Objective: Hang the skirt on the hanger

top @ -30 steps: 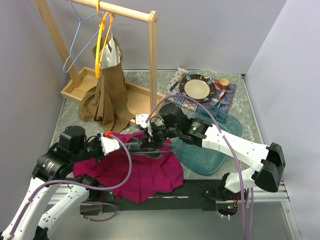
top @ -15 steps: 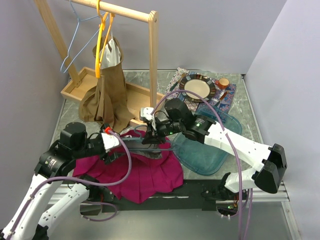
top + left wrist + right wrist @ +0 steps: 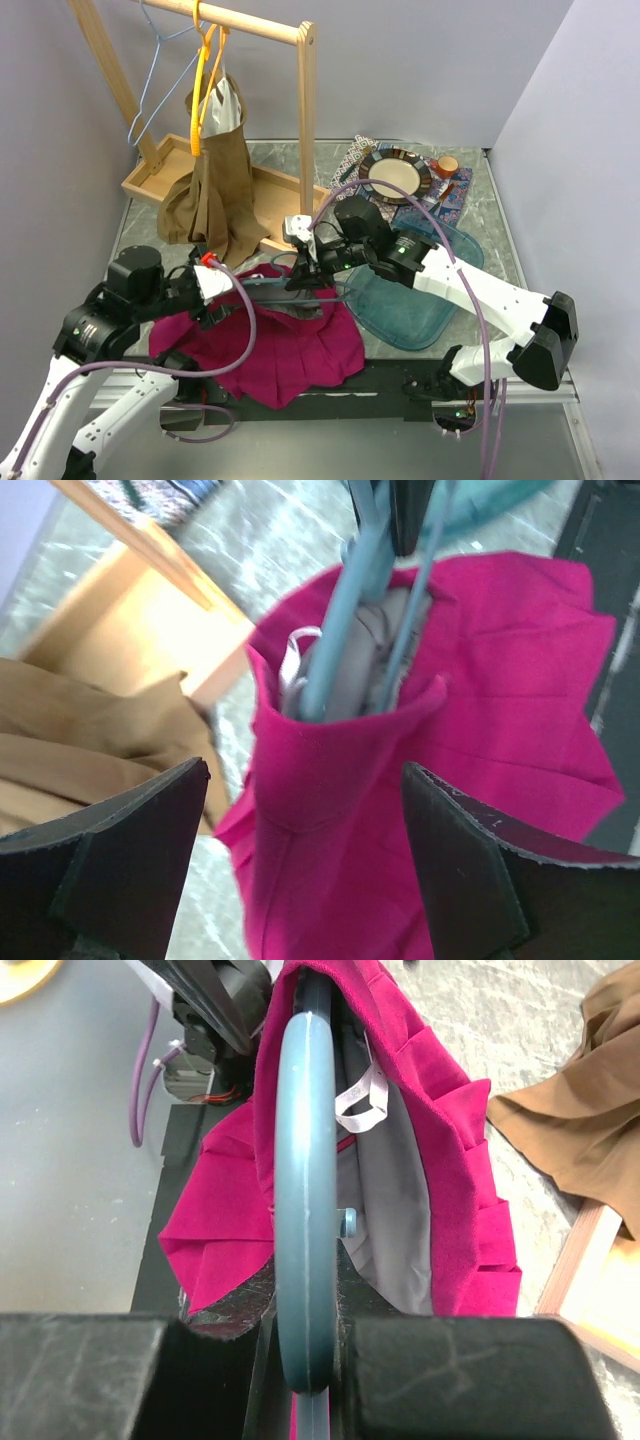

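The right tool [image 3: 305, 1332] pinches the blue hanger [image 3: 305, 1160] inside the magenta skirt [image 3: 450, 1170]. The left tool [image 3: 305, 775] gapes wide, empty. A brown garment [image 3: 215, 190] hangs far left.

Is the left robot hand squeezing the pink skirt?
No, the left gripper is wide open, its fingers standing apart on either side of the skirt.

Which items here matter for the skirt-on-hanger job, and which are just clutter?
In the job: pink skirt, teal hanger in its waistband, right gripper shut on it, left gripper open.

Lying about: brown garment on orange hanger, light blue hanger, wooden rack, plate, orange cup, blue tray.
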Robot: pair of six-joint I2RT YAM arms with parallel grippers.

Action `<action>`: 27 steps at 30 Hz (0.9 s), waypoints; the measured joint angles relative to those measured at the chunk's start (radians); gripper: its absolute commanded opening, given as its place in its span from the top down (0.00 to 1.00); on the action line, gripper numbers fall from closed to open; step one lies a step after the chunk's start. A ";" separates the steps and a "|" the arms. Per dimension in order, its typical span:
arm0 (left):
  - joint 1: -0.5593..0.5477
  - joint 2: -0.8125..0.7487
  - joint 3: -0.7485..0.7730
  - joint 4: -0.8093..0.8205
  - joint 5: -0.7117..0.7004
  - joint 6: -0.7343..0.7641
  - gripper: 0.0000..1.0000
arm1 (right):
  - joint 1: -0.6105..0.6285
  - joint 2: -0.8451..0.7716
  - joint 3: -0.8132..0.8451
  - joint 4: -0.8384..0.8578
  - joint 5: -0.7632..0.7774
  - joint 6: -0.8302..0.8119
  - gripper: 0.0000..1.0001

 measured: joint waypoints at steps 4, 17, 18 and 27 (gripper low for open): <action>0.000 0.027 -0.019 -0.009 0.026 0.000 0.28 | -0.002 -0.022 0.000 -0.015 -0.012 -0.021 1.00; -0.004 0.128 -0.049 0.034 0.192 -0.039 0.79 | -0.013 -0.027 0.001 -0.062 -0.062 -0.092 1.00; -0.004 0.133 -0.054 0.037 0.203 -0.047 0.87 | -0.014 -0.027 0.001 -0.068 -0.062 -0.094 1.00; -0.005 0.142 -0.067 0.084 0.243 -0.172 0.99 | -0.034 -0.029 0.027 -0.125 -0.072 -0.114 0.91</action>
